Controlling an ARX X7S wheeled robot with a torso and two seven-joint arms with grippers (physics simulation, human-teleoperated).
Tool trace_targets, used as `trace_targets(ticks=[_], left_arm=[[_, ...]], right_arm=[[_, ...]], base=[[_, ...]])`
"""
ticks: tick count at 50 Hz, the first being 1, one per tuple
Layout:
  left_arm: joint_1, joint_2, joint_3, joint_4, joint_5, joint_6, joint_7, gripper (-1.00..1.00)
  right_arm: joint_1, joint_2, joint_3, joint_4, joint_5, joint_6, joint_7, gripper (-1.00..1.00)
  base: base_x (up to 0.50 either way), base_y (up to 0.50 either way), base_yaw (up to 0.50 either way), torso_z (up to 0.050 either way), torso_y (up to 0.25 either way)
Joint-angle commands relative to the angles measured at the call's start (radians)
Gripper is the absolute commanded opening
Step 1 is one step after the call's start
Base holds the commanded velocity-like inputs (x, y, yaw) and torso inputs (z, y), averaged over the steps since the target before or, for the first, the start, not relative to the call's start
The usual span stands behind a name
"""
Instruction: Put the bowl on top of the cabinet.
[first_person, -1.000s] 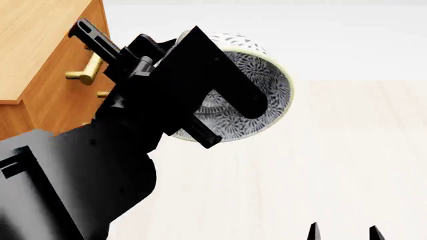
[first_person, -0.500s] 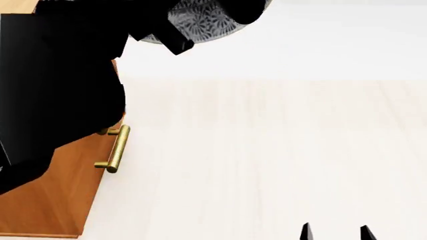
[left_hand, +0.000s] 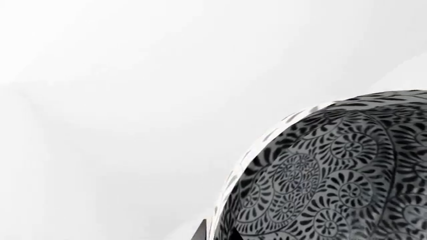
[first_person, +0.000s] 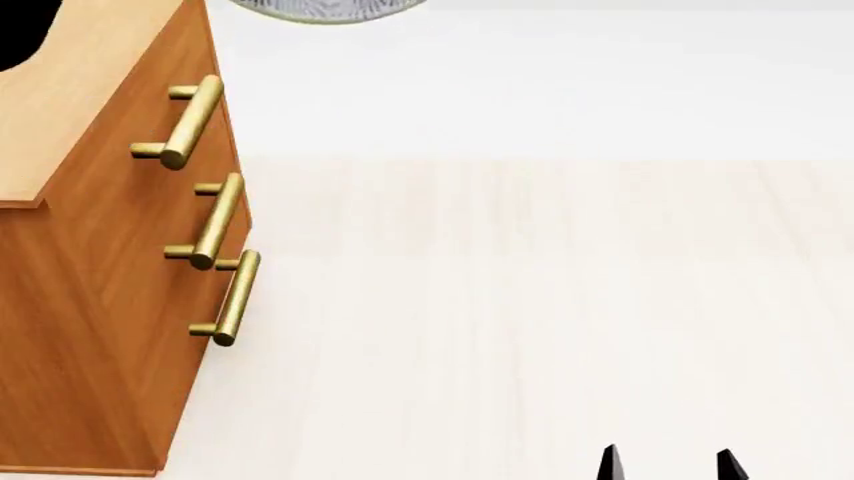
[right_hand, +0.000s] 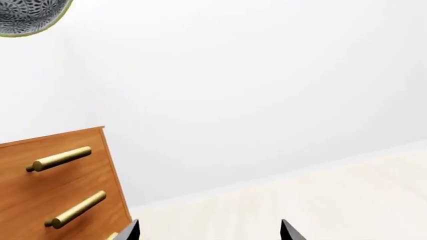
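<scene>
The bowl (left_hand: 333, 170), patterned in dense grey-black floral swirls, fills much of the left wrist view. My left gripper (left_hand: 217, 234) is shut on its pale rim, one fingertip on each side of the wall. In the head view only the bowl's underside (first_person: 327, 8) shows at the top edge, high above the floor and just right of the cabinet's top (first_person: 67, 110). The right wrist view has the bowl (right_hand: 27, 17) high above the orange-brown cabinet (right_hand: 60, 170). My right gripper (first_person: 667, 468) hangs low at the front, open with nothing between its fingers (right_hand: 130, 231).
Three brass bar handles (first_person: 214, 220) stick out from the cabinet's drawer fronts toward the pale wooden floor (first_person: 534, 320). A white wall (right_hand: 267, 90) stands behind. A black part of my left arm (first_person: 20, 30) shows at the upper left corner.
My left arm has lifted the bowl upward, almost out of the head view. It no longer covers the cabinet, whose top and three handles now show. The right gripper has stayed put.
</scene>
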Motion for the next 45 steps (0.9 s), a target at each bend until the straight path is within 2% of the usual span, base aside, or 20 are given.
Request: trace_targets(ticks=[1, 5, 11, 14, 19, 21, 24, 27, 28, 31, 33, 34, 37, 40, 41, 44, 45], left_arm=[[-0.094, 0.018, -0.019, -0.311, 0.061, 0.172, 0.166, -1.00], [-0.142, 0.041, 0.028, -0.443, 0.115, 0.245, 0.257, -1.00], [-0.278, 0.126, 0.051, -0.795, 0.183, 0.399, 0.406, -1.00], [-0.312, 0.134, 0.126, -0.923, 0.076, 0.467, 0.407, -1.00], [-0.342, 0.134, 0.159, -1.080, -0.068, 0.562, 0.429, -1.00], [-0.367, 0.130, 0.096, -1.127, -0.102, 0.565, 0.451, -1.00], [-0.389, 0.112, -0.023, -1.128, -0.082, 0.540, 0.392, -1.00], [-0.388, 0.112, -0.170, -1.128, 0.015, 0.498, 0.373, -1.00], [-0.382, 0.110, -0.240, -1.128, 0.046, 0.482, 0.339, -1.00], [-0.376, 0.114, -0.432, -1.128, 0.179, 0.464, 0.330, -1.00], [-0.375, 0.105, -0.602, -1.128, 0.249, 0.467, 0.305, -1.00], [-0.375, 0.096, -0.700, -1.128, 0.281, 0.453, 0.253, -1.00], [-0.380, 0.096, -0.912, -1.128, 0.422, 0.430, 0.213, -1.00], [-0.388, 0.081, -1.172, -1.128, 0.488, 0.458, 0.097, -1.00], [-0.390, 0.080, -1.225, -1.128, 0.513, 0.456, 0.077, -1.00], [-0.392, 0.075, -1.205, -1.095, 0.399, 0.442, -0.096, -1.00], [-0.392, 0.073, -1.189, -1.095, 0.365, 0.440, -0.115, -1.00]], right_arm=[[-0.005, 0.003, 0.016, 0.002, -0.005, -0.012, 0.012, 1.00], [0.003, -0.004, 0.018, 0.018, -0.042, -0.010, 0.037, 1.00], [0.041, -0.015, 0.015, 0.068, -0.037, 0.006, 0.034, 1.00], [0.044, -0.017, 0.011, 0.068, -0.051, 0.013, 0.044, 1.00], [0.043, -0.014, 0.013, 0.067, -0.052, 0.012, 0.047, 1.00], [0.047, -0.015, 0.013, 0.070, -0.046, 0.013, 0.043, 1.00], [0.060, -0.019, 0.011, 0.087, -0.045, 0.019, 0.042, 1.00], [0.064, -0.021, 0.008, 0.092, -0.047, 0.023, 0.042, 1.00], [0.063, -0.022, 0.006, 0.090, -0.058, 0.022, 0.047, 1.00], [0.075, -0.026, 0.004, 0.107, -0.060, 0.028, 0.047, 1.00], [0.079, -0.026, 0.003, 0.110, -0.056, 0.030, 0.045, 1.00], [0.082, -0.027, 0.002, 0.115, -0.052, 0.031, 0.040, 1.00], [0.091, -0.029, -0.001, 0.125, -0.047, 0.037, 0.035, 1.00], [0.086, -0.027, 0.001, 0.120, -0.045, 0.035, 0.036, 1.00], [0.085, -0.026, 0.002, 0.119, -0.044, 0.034, 0.036, 1.00], [0.086, -0.027, 0.000, 0.122, -0.039, 0.037, 0.032, 1.00], [0.086, -0.028, 0.000, 0.122, -0.045, 0.036, 0.036, 1.00]], base=[[0.00, 0.00, 0.00, 0.000, 0.000], [0.00, 0.00, 0.00, 0.000, 0.000], [0.00, 0.00, 0.00, 0.000, 0.000], [0.00, 0.00, 0.00, 0.000, 0.000], [0.00, 0.00, 0.00, 0.000, 0.002], [0.00, 0.00, 0.00, 0.000, 0.000], [0.00, 0.00, 0.00, 0.000, 0.000], [0.00, 0.00, 0.00, 0.000, 0.000], [0.00, 0.00, 0.00, 0.000, 0.000], [0.00, 0.00, 0.00, 0.000, 0.000], [0.00, 0.00, 0.00, 0.000, 0.000], [0.00, 0.00, 0.00, 0.000, 0.000], [0.00, 0.00, 0.00, 0.000, 0.000], [0.00, 0.00, 0.00, 0.000, 0.000], [0.00, 0.00, 0.00, 0.000, 0.010], [0.00, 0.00, 0.00, 0.000, 0.000], [0.00, 0.00, 0.00, 0.000, 0.000]])
